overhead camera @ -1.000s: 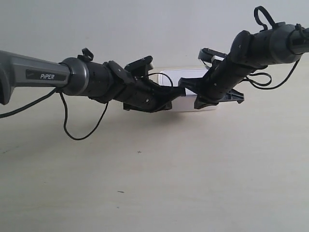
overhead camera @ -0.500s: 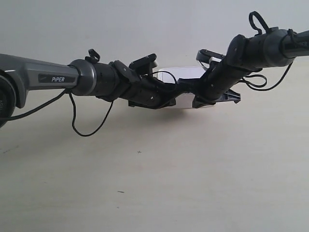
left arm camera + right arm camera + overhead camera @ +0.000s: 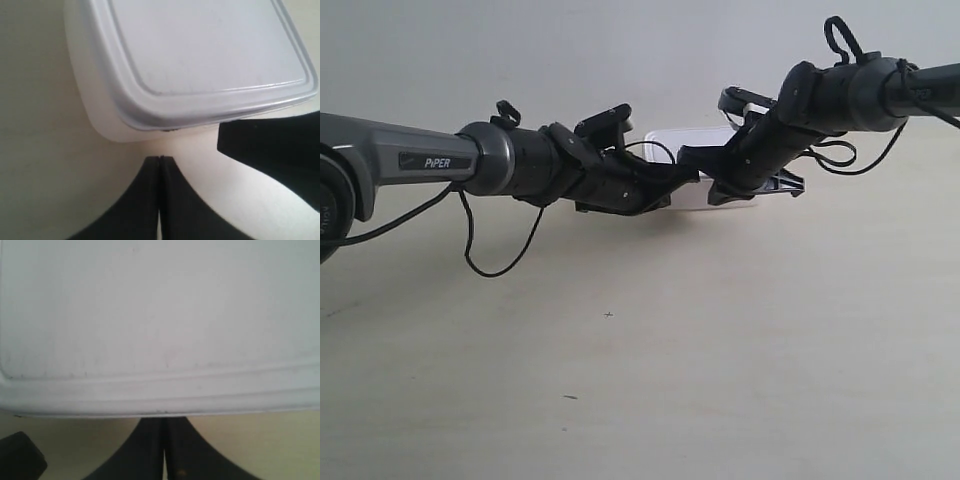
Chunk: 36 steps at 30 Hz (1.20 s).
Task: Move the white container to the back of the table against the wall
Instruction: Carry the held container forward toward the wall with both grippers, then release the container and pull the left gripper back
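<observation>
The white container (image 3: 695,138) lies at the back of the table (image 3: 720,350), close under the wall (image 3: 620,50), mostly hidden behind both arms. The arm at the exterior view's left ends in my left gripper (image 3: 688,180), the arm at the right in my right gripper (image 3: 712,172). In the left wrist view the left gripper (image 3: 160,158) is shut and empty, its tips just short of the container (image 3: 200,50) near a rounded corner. The right gripper (image 3: 164,419) is shut too, with its tips against the container (image 3: 160,315) under the lid's rim.
A black cable (image 3: 500,255) hangs in a loop from the arm at the exterior view's left. The other gripper's black body (image 3: 280,150) sits close beside the left gripper's tips. A few dark specks (image 3: 608,315) mark the table nearer the camera.
Both arms have pushed farther back toward the wall, and the white container has slid back with them. Both grippers stay shut.
</observation>
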### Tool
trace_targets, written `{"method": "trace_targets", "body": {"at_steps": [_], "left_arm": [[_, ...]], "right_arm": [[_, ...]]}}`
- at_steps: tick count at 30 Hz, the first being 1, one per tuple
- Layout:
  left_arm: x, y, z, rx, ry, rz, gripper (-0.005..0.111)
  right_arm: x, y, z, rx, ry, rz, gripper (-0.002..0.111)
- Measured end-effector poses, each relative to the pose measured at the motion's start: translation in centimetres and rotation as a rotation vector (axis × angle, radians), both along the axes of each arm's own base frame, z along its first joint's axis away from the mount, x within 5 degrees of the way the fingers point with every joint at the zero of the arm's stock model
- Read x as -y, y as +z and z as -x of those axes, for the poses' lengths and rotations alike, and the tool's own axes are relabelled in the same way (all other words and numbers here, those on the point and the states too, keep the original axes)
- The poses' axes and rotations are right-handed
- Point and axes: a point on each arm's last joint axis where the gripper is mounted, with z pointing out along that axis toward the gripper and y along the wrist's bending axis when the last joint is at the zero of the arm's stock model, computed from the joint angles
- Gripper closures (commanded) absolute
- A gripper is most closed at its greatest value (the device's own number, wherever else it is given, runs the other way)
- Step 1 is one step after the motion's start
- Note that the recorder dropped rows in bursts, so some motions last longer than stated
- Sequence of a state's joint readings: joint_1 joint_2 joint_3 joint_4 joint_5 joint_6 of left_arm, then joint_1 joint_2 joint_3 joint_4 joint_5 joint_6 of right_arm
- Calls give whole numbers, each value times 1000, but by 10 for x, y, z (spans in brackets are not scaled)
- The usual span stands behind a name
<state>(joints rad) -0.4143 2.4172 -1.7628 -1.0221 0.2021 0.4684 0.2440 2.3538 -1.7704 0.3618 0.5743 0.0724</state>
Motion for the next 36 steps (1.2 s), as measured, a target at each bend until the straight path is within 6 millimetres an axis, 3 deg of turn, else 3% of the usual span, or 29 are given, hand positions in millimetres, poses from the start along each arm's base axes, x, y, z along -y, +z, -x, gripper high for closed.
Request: {"method": "trace_targets", "body": {"at_steps": [18,24,28,36], "left_arm": [[-7,0,-3,23,-30,-42,107],[-6,15,3,29,-82,-52,107],[-11,36,17,35,-89,-54,107],[-32,55,60,-3,-72,-86,107]], "right_arm": [[-4,-13,-20,20,2,12,108],[-6,-7,-29,59,-1,1,108],[-8,-4,-35,75,1,-4,108],[-9,-9,-40,78,2,-7,108]]}}
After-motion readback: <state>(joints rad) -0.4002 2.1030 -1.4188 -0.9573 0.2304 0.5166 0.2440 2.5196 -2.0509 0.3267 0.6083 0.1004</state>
